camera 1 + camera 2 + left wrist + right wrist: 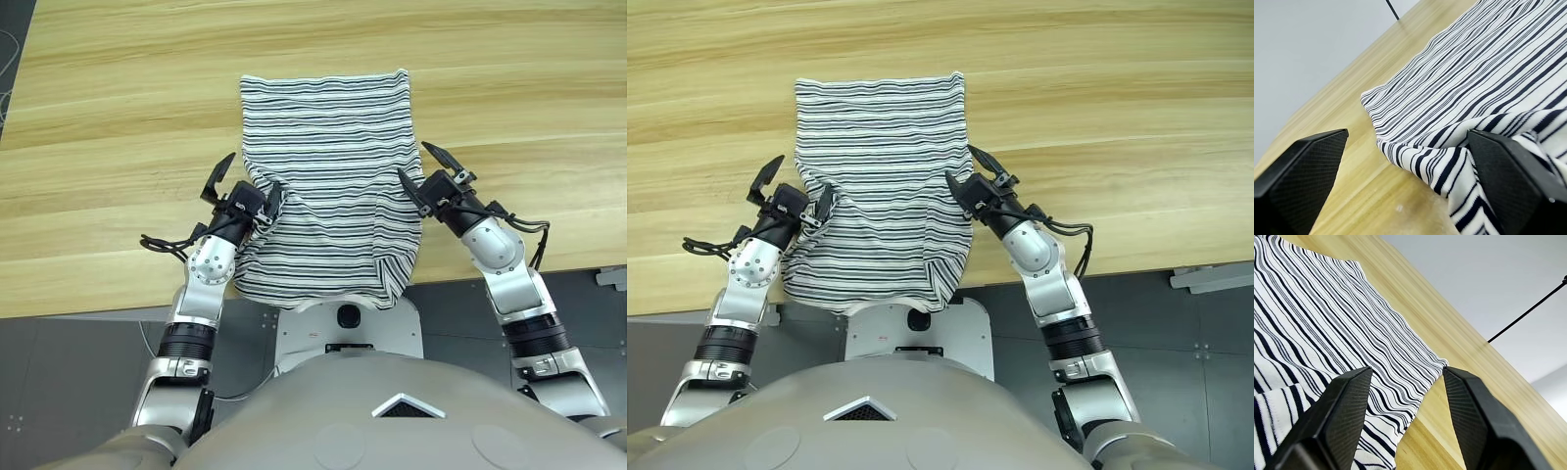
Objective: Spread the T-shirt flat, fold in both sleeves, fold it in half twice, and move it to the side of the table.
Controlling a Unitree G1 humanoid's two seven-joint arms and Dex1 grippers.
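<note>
A black-and-white striped T-shirt (328, 186) lies lengthwise on the wooden table (118, 147) as a narrow rectangle, its near end hanging over the table's front edge. My left gripper (247, 188) is open at the shirt's left edge, one finger on the wood and the other on a bunched fold of cloth (1430, 161). At the shirt's right edge my right gripper (428, 174) is open too. The striped edge (1396, 396) lies between its fingers (1337, 421).
Bare wood stretches to both sides of the shirt and beyond its far end. The table's front edge (98, 313) runs just under my wrists, with grey floor (59, 392) below. A thin cable (8, 59) lies off the table's far left corner.
</note>
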